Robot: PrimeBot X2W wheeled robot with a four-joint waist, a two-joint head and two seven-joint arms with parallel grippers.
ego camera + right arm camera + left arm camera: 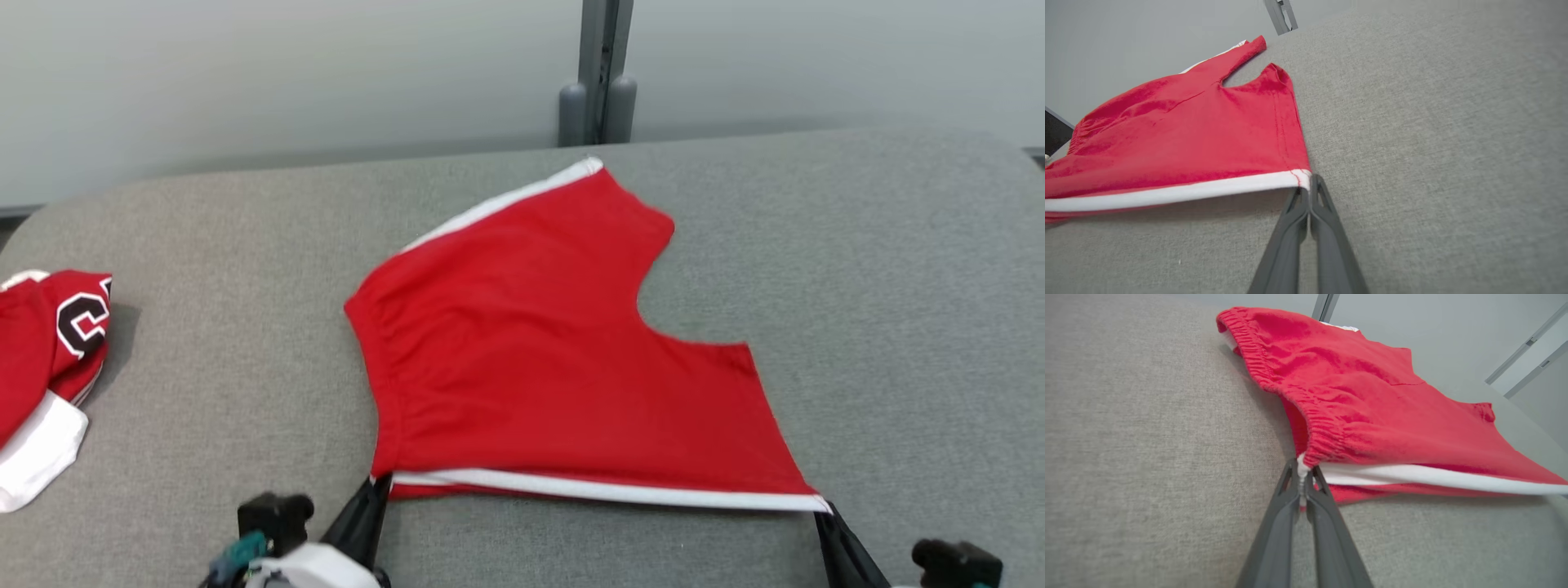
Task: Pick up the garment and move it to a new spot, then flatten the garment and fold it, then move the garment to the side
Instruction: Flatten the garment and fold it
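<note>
The garment (539,351) is a pair of red shorts with white side stripes, spread on the grey padded table (898,286). My left gripper (377,483) is shut on its near waistband corner; in the left wrist view the gripper (1303,479) pinches the white stripe's end beside the elastic waistband of the garment (1372,400). My right gripper (823,513) is shut on the near leg-hem corner, and in the right wrist view the gripper (1309,188) holds the end of the white stripe of the garment (1188,134). The near edge is lifted slightly off the table.
Another red garment (49,359) with white trim and a black letter lies folded at the table's left edge. A grey post (602,73) stands behind the table against a pale wall.
</note>
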